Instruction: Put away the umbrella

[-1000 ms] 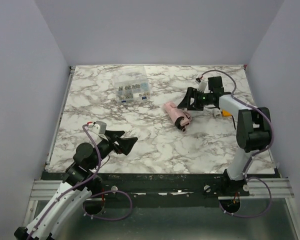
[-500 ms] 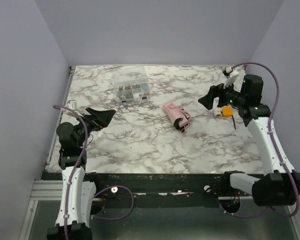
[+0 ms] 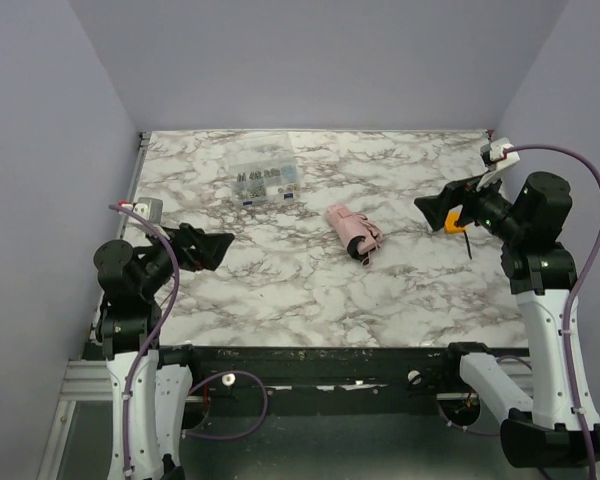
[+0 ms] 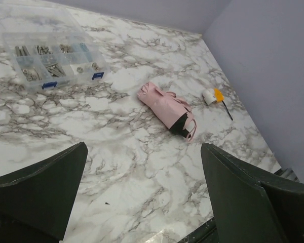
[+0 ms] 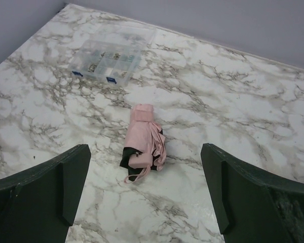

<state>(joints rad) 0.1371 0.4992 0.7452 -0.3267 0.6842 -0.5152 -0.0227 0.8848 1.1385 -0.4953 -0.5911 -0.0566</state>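
The umbrella (image 3: 352, 232) lies folded as a small pale pink bundle in the middle of the marble table, black end and pink strap toward the near edge. It also shows in the left wrist view (image 4: 168, 108) and the right wrist view (image 5: 144, 142). My left gripper (image 3: 217, 246) is open and empty, raised at the left side, well away from the umbrella. My right gripper (image 3: 435, 210) is open and empty, raised at the right side, apart from the umbrella. Both wrist views show wide-apart fingers with nothing between them.
A clear plastic compartment box (image 3: 264, 181) of small parts sits at the back left, also in the left wrist view (image 4: 51, 59) and the right wrist view (image 5: 107, 62). A small orange and white object (image 4: 213, 95) with a thin black stick lies right of the umbrella.
Both arms have pulled back and up from the table. The right gripper moved away from the umbrella toward the right wall. The left gripper moved to the left. The umbrella stayed put.
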